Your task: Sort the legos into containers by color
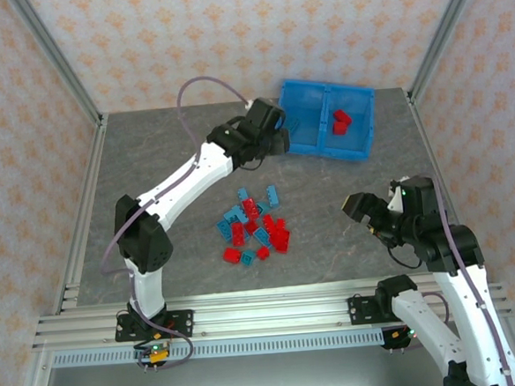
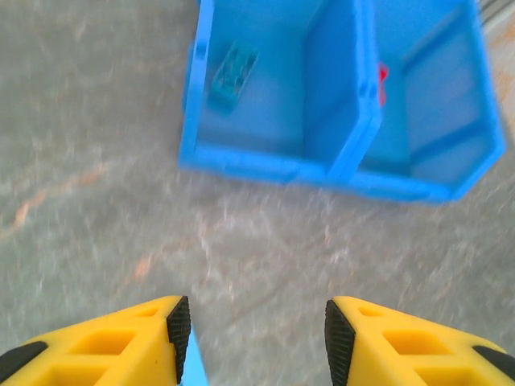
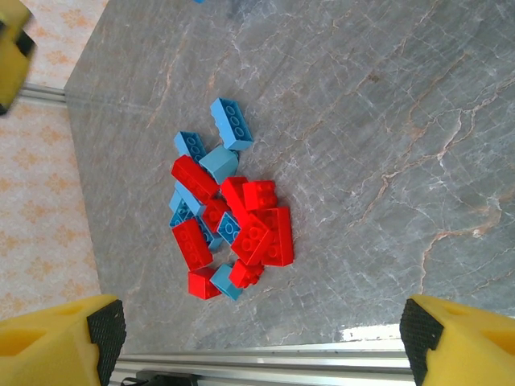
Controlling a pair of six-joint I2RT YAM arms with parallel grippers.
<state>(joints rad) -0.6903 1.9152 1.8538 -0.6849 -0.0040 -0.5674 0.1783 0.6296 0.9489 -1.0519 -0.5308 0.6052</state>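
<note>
Now left claw (image 2: 253,330) and right claw (image 3: 261,338) gape empty; we judge the bricks (image 3: 257,233) light, hard, pinchable across flat sides.

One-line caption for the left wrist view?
Left gripper, jaws open, faces the bin with a blue lego inside.

Light is bright, even and diffuse. Shadows under the bricks (image 3: 229,213) are short and soft. The left wrist view is motion-blurred, smearing the bin (image 2: 338,161) edges. A pale glare patch marks the counter (image 3: 370,331) low in the right wrist view.
</note>
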